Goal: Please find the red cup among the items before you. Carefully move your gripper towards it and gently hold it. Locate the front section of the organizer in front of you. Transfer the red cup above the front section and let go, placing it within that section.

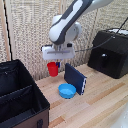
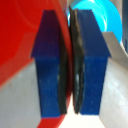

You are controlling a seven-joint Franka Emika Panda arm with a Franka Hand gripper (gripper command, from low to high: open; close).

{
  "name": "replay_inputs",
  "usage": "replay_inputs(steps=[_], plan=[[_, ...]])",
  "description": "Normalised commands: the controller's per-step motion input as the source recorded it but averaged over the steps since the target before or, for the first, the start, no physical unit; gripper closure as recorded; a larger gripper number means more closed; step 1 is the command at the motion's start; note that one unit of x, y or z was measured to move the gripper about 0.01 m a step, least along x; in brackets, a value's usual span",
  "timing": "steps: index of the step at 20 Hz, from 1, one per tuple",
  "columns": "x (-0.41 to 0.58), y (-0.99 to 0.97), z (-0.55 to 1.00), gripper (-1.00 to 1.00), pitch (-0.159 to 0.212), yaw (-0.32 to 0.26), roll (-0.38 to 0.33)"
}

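Exterior view: gripper [image 1: 54, 61] pinches cup [image 1: 53, 69] by rim wall, cup hanging clear of tabletop [image 1: 100, 100] beside bowl [image 1: 67, 90], apart from organizer [image 1: 20, 95]; lift looks meant to clear organizer wall.

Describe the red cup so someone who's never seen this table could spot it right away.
Start at the white robot arm over the middle of the wooden table. Just under its pincer hangs the red cup, between the black organizer and a dark blue box. It is the only red thing; the bowl nearby is blue and shallow.
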Motion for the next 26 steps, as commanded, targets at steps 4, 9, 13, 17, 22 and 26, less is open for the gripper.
replay_inputs(steps=[4,9,13,17,22,26], plan=[[0.166,0.44,0.84,1.0,0.117,0.079,0.077],[0.053,0.61,0.81,1.0,0.123,0.085,0.08],[0.012,0.64,0.8,1.0,0.115,0.073,0.086],[0.0,0.68,0.79,1.0,0.102,0.058,0.08],[-0.077,0.78,0.61,1.0,0.037,0.025,0.057],[-0.166,0.72,0.44,1.0,0.009,0.046,0.054]])
